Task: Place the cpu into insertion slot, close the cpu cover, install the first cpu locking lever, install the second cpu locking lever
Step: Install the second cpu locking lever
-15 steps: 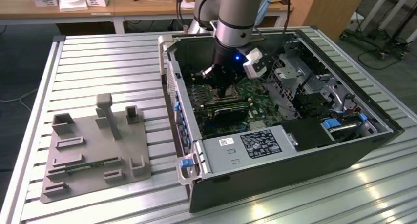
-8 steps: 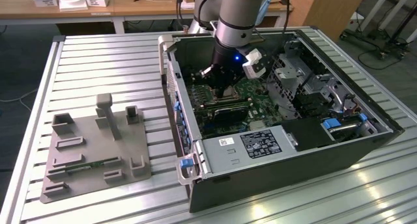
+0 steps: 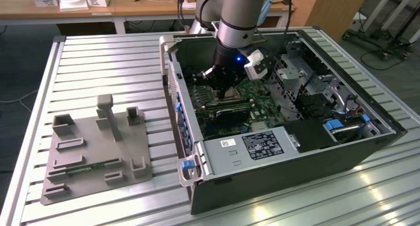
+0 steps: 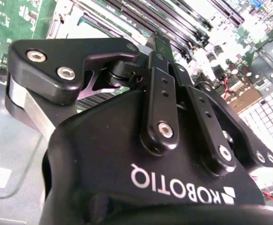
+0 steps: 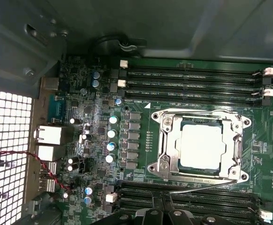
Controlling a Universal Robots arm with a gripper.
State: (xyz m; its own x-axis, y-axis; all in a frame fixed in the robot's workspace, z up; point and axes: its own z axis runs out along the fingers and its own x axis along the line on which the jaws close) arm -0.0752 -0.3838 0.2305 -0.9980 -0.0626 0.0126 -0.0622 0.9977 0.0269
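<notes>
A robot arm reaches down into an open computer case [image 3: 341, 152] lying on its side on a slatted metal counter [image 3: 98, 63]. Its gripper [image 3: 226, 90] hangs low over the green board [image 5: 141, 154], just beside the socket area.

In the first wrist view, the cpu [image 5: 200, 146] sits flat in the insertion slot [image 5: 200, 143], its pale silver top showing. The cpu cover [image 5: 167, 140], a silver frame, lies down around the chip, so placing and closing look done. One thin wire lever [image 5: 202, 187] runs along the slot's edge nearest the gripper; whether it is latched cannot be told. A second wire lever [image 5: 197, 111] lies along the far edge. Locking the levers seems to be the work in hand.

The fingers [image 4: 160, 51] appear drawn together, and they hold nothing. Memory slots [image 5: 193, 84] run on either side of the socket.
</notes>
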